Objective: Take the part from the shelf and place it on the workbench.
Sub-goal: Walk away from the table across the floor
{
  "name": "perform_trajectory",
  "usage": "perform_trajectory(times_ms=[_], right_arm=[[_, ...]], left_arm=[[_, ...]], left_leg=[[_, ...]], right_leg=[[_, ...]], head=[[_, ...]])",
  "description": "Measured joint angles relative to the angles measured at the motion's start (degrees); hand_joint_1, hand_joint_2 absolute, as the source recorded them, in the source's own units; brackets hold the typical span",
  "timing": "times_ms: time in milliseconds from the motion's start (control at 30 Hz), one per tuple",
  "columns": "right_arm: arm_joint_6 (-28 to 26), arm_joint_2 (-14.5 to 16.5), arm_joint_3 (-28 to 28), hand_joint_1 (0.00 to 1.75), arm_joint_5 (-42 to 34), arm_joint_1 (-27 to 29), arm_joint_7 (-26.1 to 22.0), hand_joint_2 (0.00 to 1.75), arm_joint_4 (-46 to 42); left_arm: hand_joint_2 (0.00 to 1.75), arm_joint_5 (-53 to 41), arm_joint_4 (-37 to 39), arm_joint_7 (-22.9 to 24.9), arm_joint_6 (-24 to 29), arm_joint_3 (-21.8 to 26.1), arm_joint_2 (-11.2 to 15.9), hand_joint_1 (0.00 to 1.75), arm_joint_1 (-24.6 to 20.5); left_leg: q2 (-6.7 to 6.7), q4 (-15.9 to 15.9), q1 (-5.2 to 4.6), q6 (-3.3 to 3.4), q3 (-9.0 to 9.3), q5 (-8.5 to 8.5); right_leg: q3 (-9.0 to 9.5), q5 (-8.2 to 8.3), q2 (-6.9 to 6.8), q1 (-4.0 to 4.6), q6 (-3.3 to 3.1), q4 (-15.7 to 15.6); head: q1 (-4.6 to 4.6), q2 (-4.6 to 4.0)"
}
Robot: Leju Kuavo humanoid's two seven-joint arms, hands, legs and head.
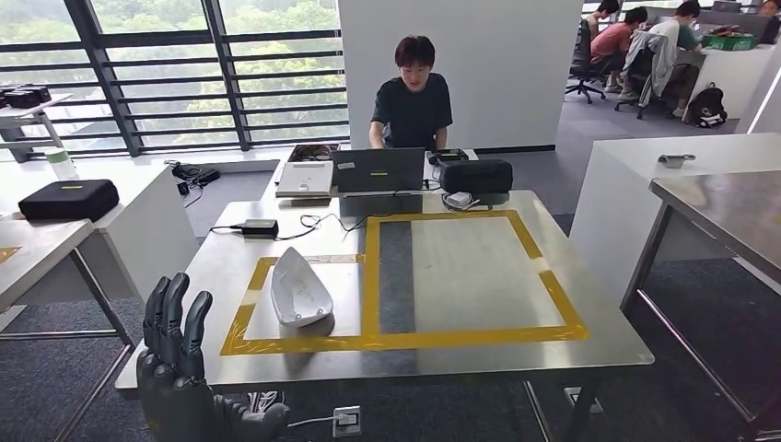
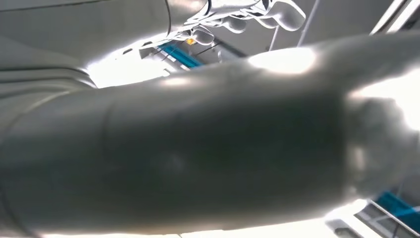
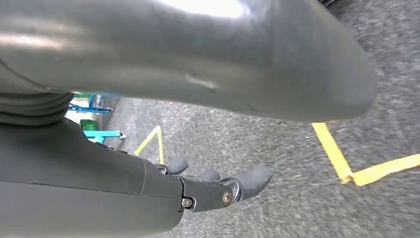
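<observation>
Resting inside the yellow-taped frame on the table [image 1: 479,359]: white part [image 1: 299,288]; left hand [image 1: 180,364] released, fingers spread; right hand [image 3: 218,191] empty, fingers apart.

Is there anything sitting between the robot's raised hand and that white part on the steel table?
Nothing visible does. The white part already lies on the workbench, inside the smaller yellow-taped box. The left hand is raised at the table's near left corner, fingers apart and holding nothing, with bare steel and yellow tape between it and the part.
</observation>
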Motion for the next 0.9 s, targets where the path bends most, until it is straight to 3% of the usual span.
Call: perform_trajectory(times_ms=[67, 100, 133, 167, 233, 300, 333, 400, 433, 500, 567, 600, 633, 667, 700, 733, 800, 833, 900], right_arm=[[0.0, -0.01, -0.17, 0.0, 0.03, -0.02, 0.01, 0.0, 0.0], [-0.01, -0.01, -0.26, 0.0, 0.03, -0.01, 0.01, 0.0, 0.0], [-0.01, -0.01, -0.38, 0.0, 0.03, -0.01, 0.01, 0.0, 0.0], [-0.02, 0.0, -0.47, 0.0, 0.02, -0.01, 0.01, 0.0, 0.0], [-0.05, 0.03, -0.72, 0.0, -0.05, -0.03, 0.01, 0.0, 0.0], [-0.11, 0.06, -0.92, 0.0, -0.13, -0.06, 0.01, 0.0, 0.0], [-0.14, 0.07, -1.02, 0.0, -0.19, -0.06, 0.01, 0.0, 0.0], [-0.16, 0.08, -1.2, 0.0, -0.32, 0.06, 0.01, 0.0, 0.0], [-0.2, 0.09, -1.31, 0.0, -0.4, 0.19, -0.04, 0.0, 0.0], [-0.28, 0.08, -1.5, 0.0, -0.47, 0.42, 0.04, 0.0, 0.0], [-0.3, 0.08, -1.72, 0.0, -0.36, 0.57, 0.17, 0.0, 0.0], [-0.3, 0.08, -1.81, 0.0, -0.26, 0.64, 0.17, 0.0, 0.0], [-0.3, 0.08, -1.92, 0.0, -0.16, 0.72, 0.18, 0.0, 0.0], [-0.3, 0.07, -2.03, 0.0, -0.09, 0.76, 0.17, 0.0, 0.0], [-0.31, 0.04, -2.14, 0.0, -0.03, 0.77, 0.17, 0.0, 0.0], [-0.3, -0.03, -2.22, 0.0, 0.01, 0.69, 0.17, 0.0, -0.01], [-0.23, -0.16, -2.26, 0.0, 0.17, 0.58, 0.14, 0.0, -0.02], [-0.17, -0.2, -2.26, 0.0, 0.33, 0.58, 0.11, 0.0, -0.02], [-0.03, -0.25, -2.26, 0.0, 0.76, 0.66, 0.07, 0.0, -0.02]], left_arm=[[0.0, 1.59, 1.34, 1.23, -0.01, -0.07, 0.12, 0.0, 0.08], [0.0, 2.46, 2.12, 1.85, -0.01, -0.11, 0.19, 0.0, 0.17], [0.0, 3.33, 3.06, 2.52, -0.01, -0.14, 0.27, 0.0, 0.28], [0.0, 4.02, 3.9, 3.0, -0.02, -0.15, 0.32, 0.0, 0.4], [0.0, 5.22, 5.55, 3.75, -0.02, 0.03, 0.39, 0.0, 0.79], [0.0, 5.86, 6.72, 3.92, -0.02, 0.72, 0.41, 0.0, 1.48], [0.0, 5.58, 7.26, 3.86, -0.02, 1.61, 0.42, 0.0, 2.12], [0.0, 3.63, 8.02, 3.65, -0.02, 4.27, 0.27, 0.0, 3.74], [0.0, 2.53, 8.46, 3.55, -0.02, 6.36, -0.03, 0.0, 4.62], [0.0, 2.18, 9.63, 3.2, -0.02, 11.09, -0.78, 0.0, 6.23], [0.0, 3.51, 12.08, 2.69, -0.02, 17.31, -1.33, 0.0, 7.94], [0.0, 3.95, 13.54, 2.52, -0.02, 20.39, -1.44, 0.0, 8.62], [0.0, 4.13, 15.38, 2.45, -0.02, 23.62, -1.55, 0.0, 9.12], [0.0, 4.09, 17.46, 2.48, -0.02, 26.61, -1.61, 0.0, 9.33], [0.0, 4.18, 19.77, 2.61, -0.02, 29.43, -1.65, 0.0, 9.36], [0.0, 4.52, 22.67, 2.83, -0.02, 32.36, -1.65, 0.0, 9.32], [0.0, 5.62, 28.75, 3.61, -0.03, 37.76, -1.38, 0.0, 9.17], [0.0, 6.73, 32.57, 4.43, -0.23, 40.53, -1.07, 0.0, 8.95], [0.0, 10.8, 40.84, 7.02, -2.55, 45.59, -0.14, 0.0, 8.43]], left_leg=[[0.0, 6.91, 0.08, -0.41, -1.43, -4.93], [-0.01, 9.66, 0.09, -0.5, -1.67, -5.85], [-0.01, 10.84, 0.09, -0.48, -1.0, -5.27], [-0.02, 9.86, 0.09, -0.35, 0.66, -3.77], [-0.08, 2.58, -0.02, 0.23, 6.65, -1.69], [-0.14, -4.46, -0.3, 0.81, 11.2, -2.54], [-0.19, -6.07, -0.47, 1.09, 11.95, -3.11], [-0.19, -6.44, -0.53, 1.82, 11.49, -2.39], [-0.12, -6.64, -0.46, 2.28, 11.2, -1.81], [0.11, -6.94, -0.22, 3.02, 10.17, -0.51], [0.38, -6.78, -0.26, 3.34, 8.6, 0.83], [0.5, -6.61, -0.28, 3.33, 7.66, 1.5], [0.6, -6.38, -0.29, 3.29, 6.62, 2.18], [0.62, -6.06, -0.28, 3.16, 5.53, 2.77], [0.61, -5.74, -0.26, 3.0, 4.56, 3.25], [0.61, -5.33, -0.25, 2.75, 3.72, 3.71], [0.63, -4.68, -0.35, 2.12, 2.61, 4.45], [0.65, -4.58, -0.38, 1.73, 2.39, 4.89], [0.64, -5.01, -0.36, 0.95, 2.29, 5.87]], right_leg=[[-1.65, 1.34, -0.03, 0.01, -0.12, 0.07], [-2.44, 1.97, -0.05, 0.02, -0.08, 0.13], [-3.34, 2.66, -0.07, 0.03, 0.01, 0.21], [-4.1, 3.27, -0.08, 0.03, 0.11, 0.28], [-5.47, 4.47, -0.06, 0.07, 0.49, 0.38], [-5.94, 5.42, 0.03, 0.07, 1.03, 0.3], [-5.95, 5.92, 0.06, 0.01, 1.39, 0.14], [-5.88, 6.76, 0.12, -0.11, 2.18, -0.31], [-6.08, 6.24, 0.15, -0.17, 2.56, -0.01], [-7.2, 2.16, 0.19, -0.2, 3.03, 3.17], [-8.91, -3.65, 0.2, -0.19, 3.37, 10.27], [-9.35, -4.85, 0.2, -0.19, 3.49, 13.52], [-9.24, -4.84, 0.2, -0.18, 3.57, 15.76], [-8.1, -3.38, 0.19, -0.19, 3.54, 15.74], [-6.23, -1.68, 0.19, -0.19, 3.45, 14.11], [-3.42, -0.99, 0.21, -0.17, 3.21, 10.6], [1.62, -1.87, 0.31, 0.1, 2.49, 3.19], [3.01, -2.71, 0.36, 0.28, 2.07, 0.76], [2.9, -2.37, 0.37, 0.46, 1.2, -0.19]], head=[[-0.22, -0.01], [-0.29, 0.0], [-0.37, 0.0], [-0.44, 0.0], [-0.58, 0.0], [-0.59, 0.01], [-0.61, 0.01], [-0.59, 0.01], [-0.58, -0.01], [-0.21, -0.01], [0.15, -0.01], [0.21, -0.01], [0.26, -0.01], [0.33, -0.01], [0.43, -0.01], [0.52, -0.01], [0.52, -0.01], [0.47, -0.01], [0.39, -0.01]])
